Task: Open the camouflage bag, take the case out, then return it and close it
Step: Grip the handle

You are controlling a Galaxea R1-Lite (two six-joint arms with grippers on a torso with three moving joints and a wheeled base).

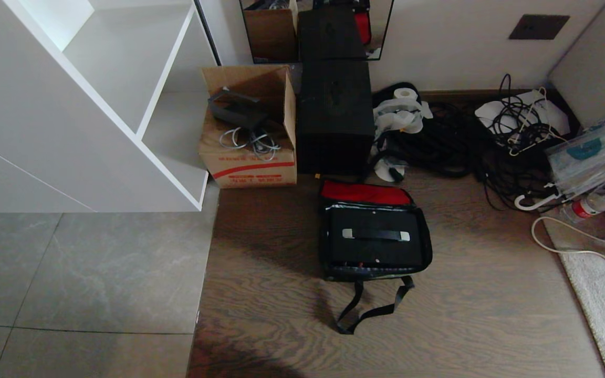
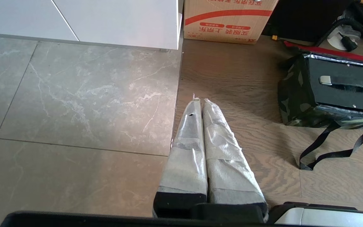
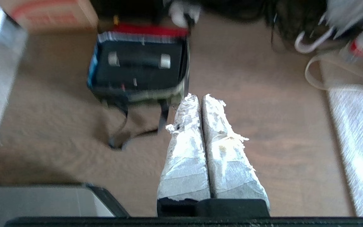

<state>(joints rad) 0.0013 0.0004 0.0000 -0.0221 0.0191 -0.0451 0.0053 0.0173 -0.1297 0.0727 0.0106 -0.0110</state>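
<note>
The floor [image 1: 491, 315] carries everything here: brown wood planks on the right, grey stone tiles on the left. A white shelf unit [image 1: 97, 105] stands over the far left corner of the tiled part. At the far edge of the wood, against the wall, a tall black box [image 1: 335, 118] stands just beside a brown cardboard box [image 1: 250, 157] with a red stripe. A tangle of black cables [image 1: 465, 142] spreads along the far right edge.

The camouflage bag [image 1: 427, 247] sits on the wood near the middle, just in front of the black box. Its lid lies folded back toward the wall, showing red lining. The case [image 1: 376, 252] lies flat inside the bag, its handle with silver end fittings facing up. The bag's black shoulder strap [image 1: 371, 310] trails onto the planks on the near side.

The left gripper [image 2: 200, 100] hangs above the seam between tile and wood, its taped fingers pressed together and holding nothing. The right gripper [image 3: 200, 95] hovers over the wood just beside the bag's near right corner, fingers likewise together and empty.
</note>
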